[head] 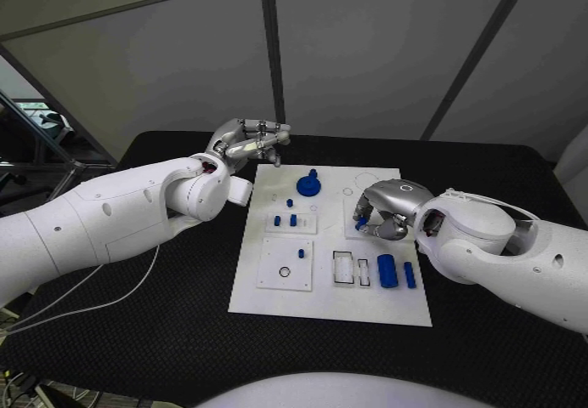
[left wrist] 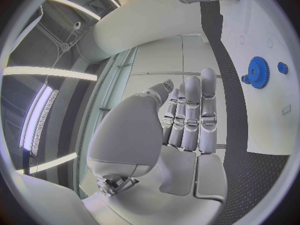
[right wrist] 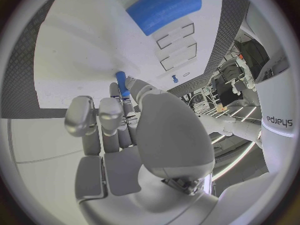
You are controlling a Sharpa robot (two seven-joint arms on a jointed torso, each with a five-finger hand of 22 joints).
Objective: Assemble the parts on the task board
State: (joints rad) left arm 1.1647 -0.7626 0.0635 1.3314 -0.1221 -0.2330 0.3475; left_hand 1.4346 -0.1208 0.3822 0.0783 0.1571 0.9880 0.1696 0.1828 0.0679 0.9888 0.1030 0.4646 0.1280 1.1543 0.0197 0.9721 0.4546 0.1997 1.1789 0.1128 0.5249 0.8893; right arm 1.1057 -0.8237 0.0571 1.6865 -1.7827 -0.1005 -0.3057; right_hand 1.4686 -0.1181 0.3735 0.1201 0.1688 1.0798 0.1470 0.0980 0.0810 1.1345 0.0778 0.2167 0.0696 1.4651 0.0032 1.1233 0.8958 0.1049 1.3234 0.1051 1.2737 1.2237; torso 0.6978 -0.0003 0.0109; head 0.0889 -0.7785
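Task board (head: 329,297): white plate, centred on the black bench (head: 160,340), long axis running away from the robot. Bare bench shows on all four sides of it; the widest free margins lie to the left and right of the board and along its near edge.

Right hand (head: 380,212): over the right half of the board, fingers curled in. Right wrist view shows a small blue peg (right wrist: 122,83) pinched between the thumb and a finger (right wrist: 128,105), its tip pointing at the white surface. Whether the peg touches the board, cannot tell. The right forearm covers the bench beside the board's right edge.

Left hand (head: 249,140): off the board, above the bench by the far left corner. In the left wrist view its fingers (left wrist: 190,115) are straight and close together, nothing held. The board's left edge is free of it.

Parts on the board:
- blue gear (head: 310,183) near the far edge, with a small blue gear right against it
- two short blue pegs (head: 291,219) on the raised tile left of centre
- large blue cylinder (head: 387,270) and a slimmer blue bar (head: 409,274) side by side near the right edge, just beside two rectangular slots (head: 353,270)
- square tile with a ring hole (head: 285,272) toward the near left; the near strip of the board beyond it is bare.
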